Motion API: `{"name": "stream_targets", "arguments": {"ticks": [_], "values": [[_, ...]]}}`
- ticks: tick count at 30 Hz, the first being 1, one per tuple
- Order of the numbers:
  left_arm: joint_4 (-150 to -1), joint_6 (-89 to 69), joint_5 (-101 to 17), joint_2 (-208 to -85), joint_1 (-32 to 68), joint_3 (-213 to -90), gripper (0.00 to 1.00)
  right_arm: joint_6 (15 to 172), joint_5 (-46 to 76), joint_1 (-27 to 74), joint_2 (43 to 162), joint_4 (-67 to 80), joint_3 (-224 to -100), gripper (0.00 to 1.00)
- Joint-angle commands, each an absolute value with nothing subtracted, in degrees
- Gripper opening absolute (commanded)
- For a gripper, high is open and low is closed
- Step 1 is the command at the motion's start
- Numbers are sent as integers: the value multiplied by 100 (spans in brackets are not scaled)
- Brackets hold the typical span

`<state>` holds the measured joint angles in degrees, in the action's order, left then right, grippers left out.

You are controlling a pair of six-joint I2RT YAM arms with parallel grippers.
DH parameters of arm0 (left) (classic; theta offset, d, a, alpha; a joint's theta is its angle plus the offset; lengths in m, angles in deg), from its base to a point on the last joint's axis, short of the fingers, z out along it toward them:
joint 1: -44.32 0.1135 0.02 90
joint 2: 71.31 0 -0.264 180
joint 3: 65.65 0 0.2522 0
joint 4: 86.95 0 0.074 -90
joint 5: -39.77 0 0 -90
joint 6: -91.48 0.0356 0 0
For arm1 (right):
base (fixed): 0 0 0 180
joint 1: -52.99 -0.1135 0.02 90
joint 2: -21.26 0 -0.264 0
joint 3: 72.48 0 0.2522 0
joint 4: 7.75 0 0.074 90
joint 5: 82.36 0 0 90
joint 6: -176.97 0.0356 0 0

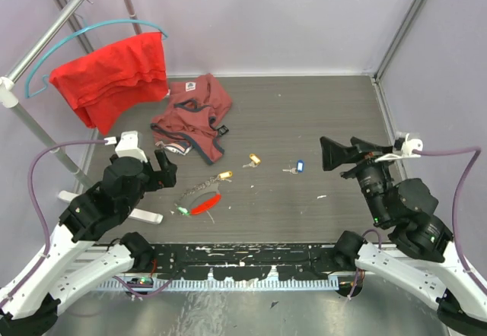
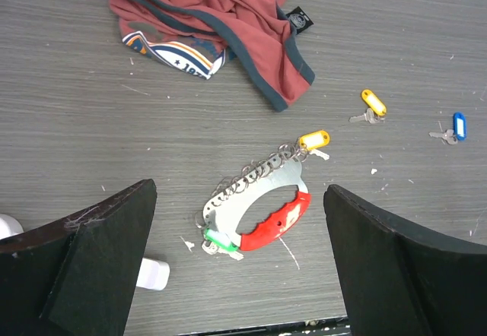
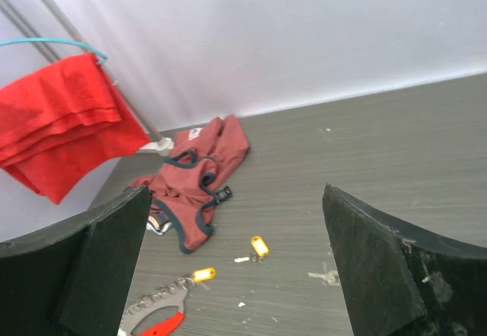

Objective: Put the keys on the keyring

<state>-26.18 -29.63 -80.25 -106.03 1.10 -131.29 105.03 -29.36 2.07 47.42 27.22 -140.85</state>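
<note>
Two items lie loose on the bench (image 1: 304, 115) to the right of the keyring (image 1: 202, 201): a yellow key (image 1: 253, 160), then a blue key (image 1: 297, 166). The keyring rests near my left pincer (image 1: 162, 167). My left pincer and my right pincer (image 1: 344, 153) stand wide open, holding nothing. Recommended: steady the keyring with the left pincer, approach the yellow key low, and pinch its plastic head.

Both arms are bent at the elbow and lean inward. The left gripper (image 1: 157, 170) tips downward, jaws spread wide. The right gripper (image 1: 344, 153) aims out more level, jaws just as wide.
</note>
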Motion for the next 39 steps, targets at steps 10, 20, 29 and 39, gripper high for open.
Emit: {"name": "stream_targets", "arguments": {"ticks": [10, 20, 29, 39], "values": [[-2632, -3008, -8229, -10638, 135, -13079, 98, 10411, -3692, 192, 4693, 3353, -13850, 100], [-2507, -3340, -7629, -11318, 139, -12824, 98, 10659, -3068, 193, 5206, 3644, -13820, 100], [-3190, -3232, -6597, -12739, 135, -12572, 82, 11410, -2722, 197, 6237, 4197, -13862, 100], [-2146, -4590, -7762, -13066, 165, -12541, 66, 11777, -2010, 202, 7242, 4338, -13801, 85]]}}
